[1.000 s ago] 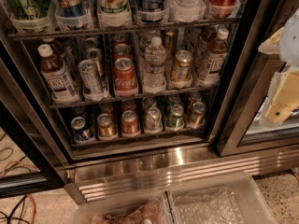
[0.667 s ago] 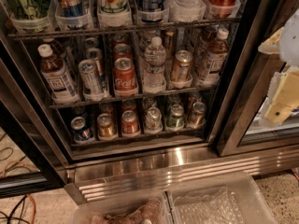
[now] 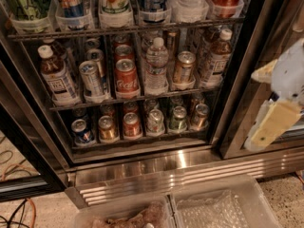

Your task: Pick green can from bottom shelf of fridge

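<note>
The short green aluminium can [image 3: 178, 118] stands on the fridge's [image 3: 142, 164] dark wire bottom shelf [image 3: 142, 141], between a white-silver can [image 3: 155, 121] and a bronze can [image 3: 200, 116]. It sits well left of our white, yellow-padded gripper [image 3: 274, 107] and slightly lower. The gripper is wide open.

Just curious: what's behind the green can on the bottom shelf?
Behind the green can a second can's top shows; its body and anything deeper are hidden. The gripper hangs at far right.
</note>
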Available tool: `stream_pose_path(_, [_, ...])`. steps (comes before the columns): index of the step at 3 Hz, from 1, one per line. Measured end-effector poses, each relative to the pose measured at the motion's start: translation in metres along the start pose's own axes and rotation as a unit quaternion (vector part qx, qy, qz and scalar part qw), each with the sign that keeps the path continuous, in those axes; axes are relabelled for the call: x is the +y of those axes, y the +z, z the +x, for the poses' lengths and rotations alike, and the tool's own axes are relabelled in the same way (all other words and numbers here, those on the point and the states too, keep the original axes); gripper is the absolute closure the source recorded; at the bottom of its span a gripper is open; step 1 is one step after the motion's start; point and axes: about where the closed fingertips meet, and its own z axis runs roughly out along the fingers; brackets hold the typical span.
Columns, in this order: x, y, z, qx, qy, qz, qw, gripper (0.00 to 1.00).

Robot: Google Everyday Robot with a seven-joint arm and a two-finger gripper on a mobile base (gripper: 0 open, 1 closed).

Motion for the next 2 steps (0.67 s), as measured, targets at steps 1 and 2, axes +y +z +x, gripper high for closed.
stream_pose_path(1, [0.032,0.059,-0.014,-0.078,0.044,-0.036,0.9954,0.0])
stream_pose_path(2, [0.045,0.111,-0.018,-0.114,0.061,-0.073,0.9889,0.0])
